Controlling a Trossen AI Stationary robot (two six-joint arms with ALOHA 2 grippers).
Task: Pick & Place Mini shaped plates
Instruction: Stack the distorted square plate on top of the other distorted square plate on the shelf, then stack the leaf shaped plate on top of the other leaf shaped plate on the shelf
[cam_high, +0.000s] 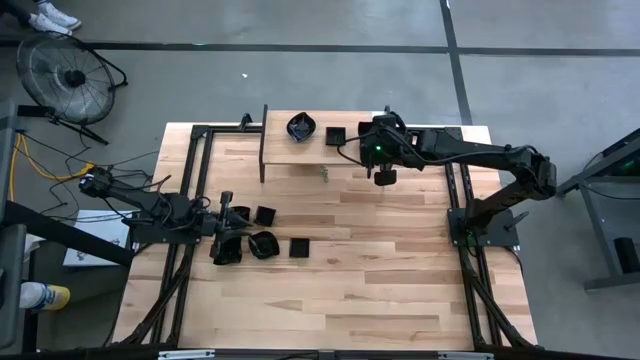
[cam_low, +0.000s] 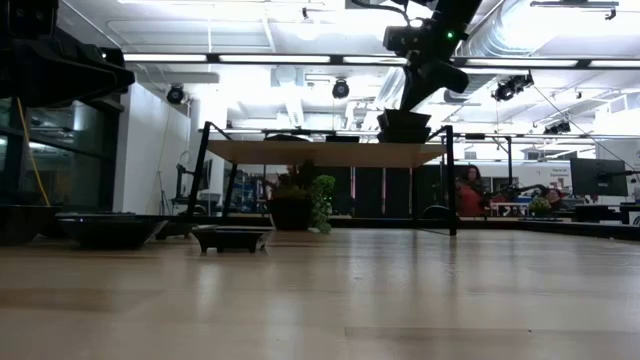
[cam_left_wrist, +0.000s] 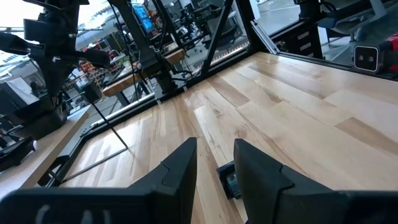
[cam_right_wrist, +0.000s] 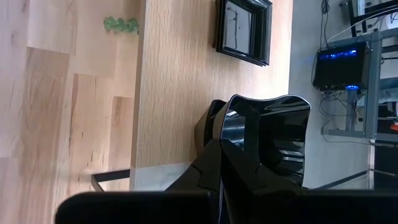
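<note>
In the left wrist view, the left gripper's (cam_left_wrist: 214, 165) fingers hide most of a small dark plate (cam_left_wrist: 229, 179) at 6 o'clock. The glossy dish (cam_right_wrist: 273, 140) in the right gripper (cam_right_wrist: 233, 165) is partly hidden behind its fingers.

Counts on and around the table — plates, arms and the rest

There were two dark arms with two grippers, the left gripper (cam_left_wrist: 214, 155) and the right gripper (cam_right_wrist: 233, 134). There was one raised wooden shelf (cam_high: 300, 155) and one floor fan (cam_high: 65, 78). Of the mini shaped plates (cam_high: 299, 246), at least three lay on the shelf and one was in the right gripper. At least four more sat on the tabletop by the left arm — the dark gripper among them left that count unsure. One small green thing (cam_right_wrist: 120, 25) lay beside the shelf.
</note>
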